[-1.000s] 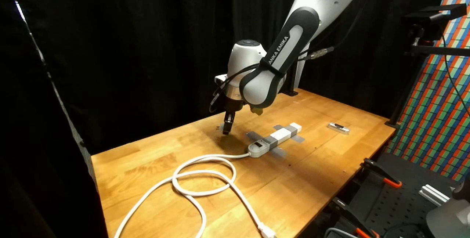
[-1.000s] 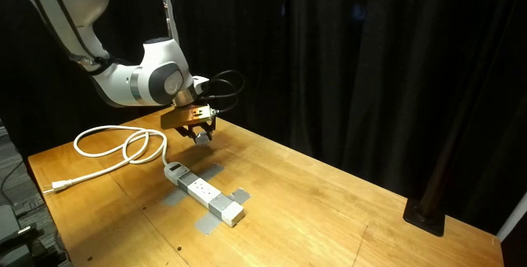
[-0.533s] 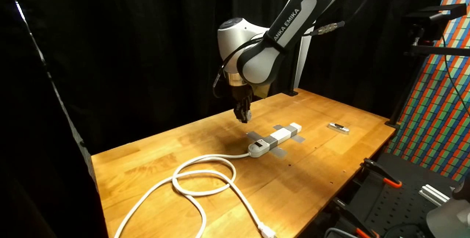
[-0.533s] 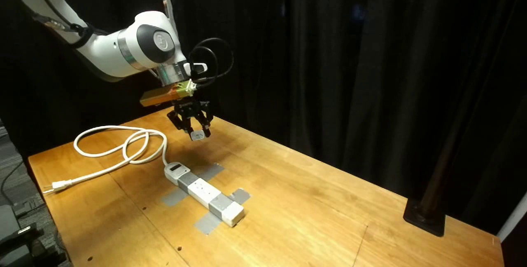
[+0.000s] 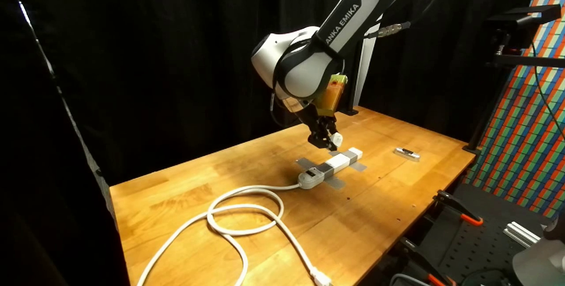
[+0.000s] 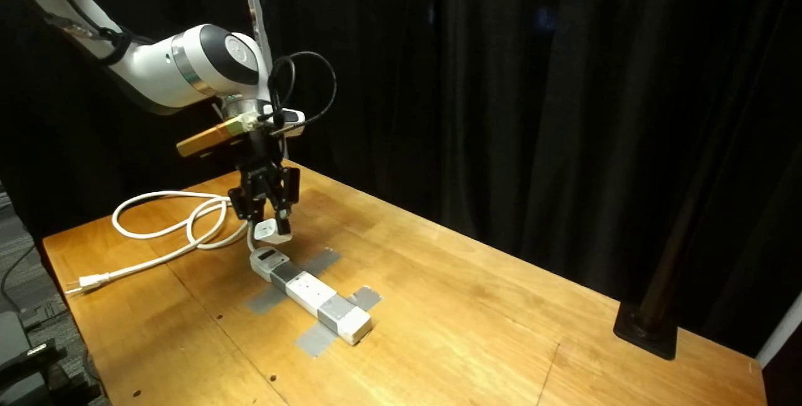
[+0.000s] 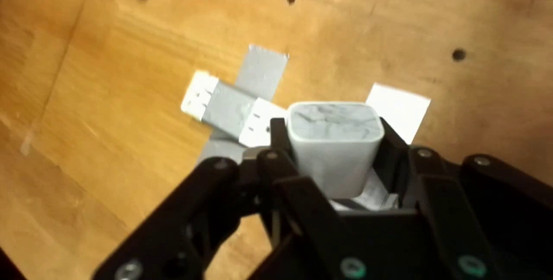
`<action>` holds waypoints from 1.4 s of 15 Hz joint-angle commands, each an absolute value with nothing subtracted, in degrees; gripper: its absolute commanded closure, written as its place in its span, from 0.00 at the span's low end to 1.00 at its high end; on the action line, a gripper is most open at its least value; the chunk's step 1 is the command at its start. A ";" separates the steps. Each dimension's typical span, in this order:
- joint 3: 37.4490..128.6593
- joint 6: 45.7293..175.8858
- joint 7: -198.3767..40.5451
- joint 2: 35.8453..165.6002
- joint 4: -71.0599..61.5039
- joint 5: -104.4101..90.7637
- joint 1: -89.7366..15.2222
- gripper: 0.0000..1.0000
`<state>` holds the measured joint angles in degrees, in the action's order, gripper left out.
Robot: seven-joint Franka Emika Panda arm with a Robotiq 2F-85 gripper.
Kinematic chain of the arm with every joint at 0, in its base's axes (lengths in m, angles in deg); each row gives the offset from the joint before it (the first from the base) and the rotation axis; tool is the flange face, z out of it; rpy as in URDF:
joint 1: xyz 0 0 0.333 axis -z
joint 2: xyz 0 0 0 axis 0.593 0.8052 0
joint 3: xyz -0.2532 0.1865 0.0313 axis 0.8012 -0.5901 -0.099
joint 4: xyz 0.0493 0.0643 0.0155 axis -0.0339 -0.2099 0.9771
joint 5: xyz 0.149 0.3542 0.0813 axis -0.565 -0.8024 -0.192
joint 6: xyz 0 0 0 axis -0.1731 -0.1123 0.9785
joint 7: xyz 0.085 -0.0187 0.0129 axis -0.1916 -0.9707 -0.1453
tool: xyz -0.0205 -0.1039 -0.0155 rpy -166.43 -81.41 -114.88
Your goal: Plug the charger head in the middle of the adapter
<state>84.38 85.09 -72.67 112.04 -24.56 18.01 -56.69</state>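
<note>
Wooden worktop (image 6: 463,306) before black curtain (image 6: 532,130). Found charger (image 7: 335,163) pinched in tool (image 6: 270,227), raised above the worktop, near yet apart from power strip (image 6: 311,293). Noted strip taped down in two places, white cord (image 6: 138,268) looped off one end.

The boxy white charger (image 7: 335,163) is held tilted in midair near the long white adapter (image 6: 311,293), which lies flat, gray-banded in 2 places.
</note>
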 commanded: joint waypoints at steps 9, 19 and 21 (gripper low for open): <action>72.90 66.01 -98.87 120.79 -15.11 17.15 -50.01 0.75; 69.29 58.59 -130.65 129.00 -1.16 21.97 -47.60 0.77; 70.07 61.29 -127.03 127.15 -4.62 21.06 -47.87 0.52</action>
<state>70.46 61.53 -127.26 127.02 -4.82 20.90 -48.13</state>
